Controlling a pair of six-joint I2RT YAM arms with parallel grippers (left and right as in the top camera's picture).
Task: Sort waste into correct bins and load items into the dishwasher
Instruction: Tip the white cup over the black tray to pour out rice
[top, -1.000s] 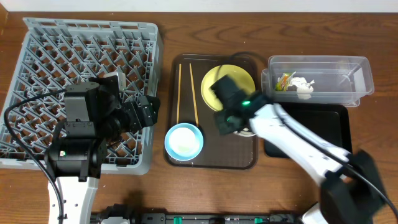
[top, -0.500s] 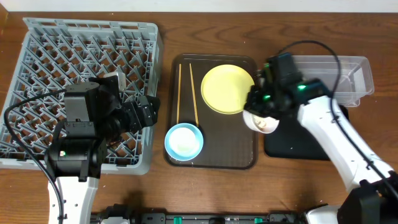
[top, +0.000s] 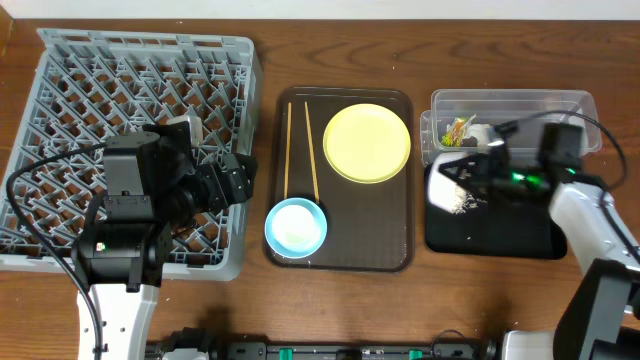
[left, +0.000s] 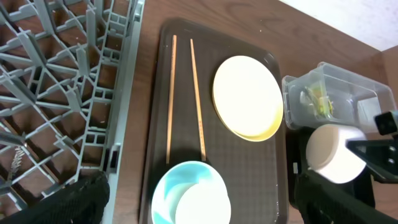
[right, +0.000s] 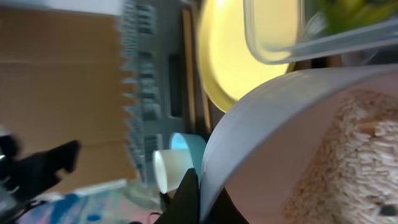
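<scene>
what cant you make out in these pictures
Right fingers: only a dark tip shows in the right wrist view; overhead, the white bowl and arm hide them.
Dish rack: overhead, the left arm covers part.
Blue bowl: blurred in the right wrist view; the clear tub is cut by the top edge.
Left fingers: dark blurred blobs, cut by the left wrist view's bottom edge.

Pale-yellow plate; light-blue bowl; grey lattice rack; black tray.
</scene>
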